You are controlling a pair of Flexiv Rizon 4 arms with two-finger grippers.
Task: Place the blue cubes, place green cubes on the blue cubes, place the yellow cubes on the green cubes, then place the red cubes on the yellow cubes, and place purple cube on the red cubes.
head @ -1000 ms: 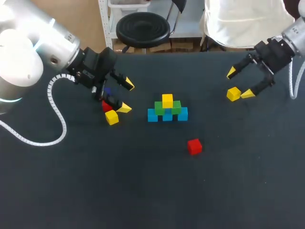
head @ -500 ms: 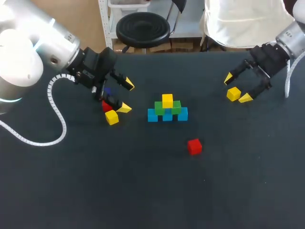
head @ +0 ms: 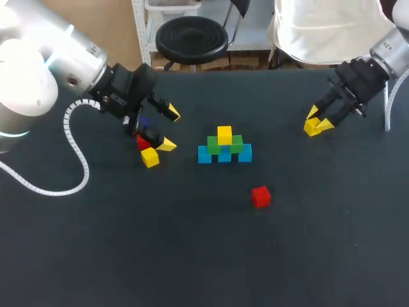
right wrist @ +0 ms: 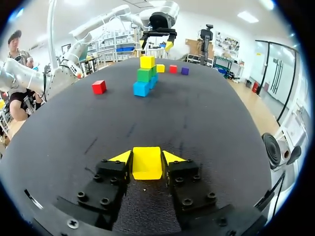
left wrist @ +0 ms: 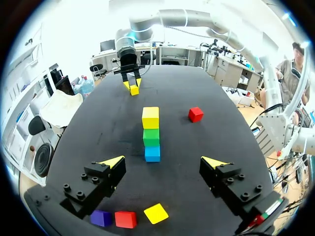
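Note:
A pyramid stands mid-table: blue cubes (head: 224,155) below, green cubes (head: 213,144) on them, one yellow cube (head: 224,134) on top. At the far right my right gripper (head: 316,121) is shut on a yellow cube (right wrist: 146,162), which sits on the table between its fingers (right wrist: 172,157). A lone red cube (head: 260,196) lies in front of the pyramid. At the left my left gripper (head: 170,129) hangs open and holds nothing. Under it lie a yellow cube (left wrist: 156,213), a red cube (left wrist: 125,219) and a purple cube (left wrist: 101,218).
The black table (head: 192,256) is bare in front of the red cube. Roughly a hand's width of bare table separates the pyramid from the cubes by my left gripper. The table's back edge runs just behind both grippers.
My right gripper came down around the yellow cube at the far right and closed its fingers on it. The left arm and the other cubes have not moved.

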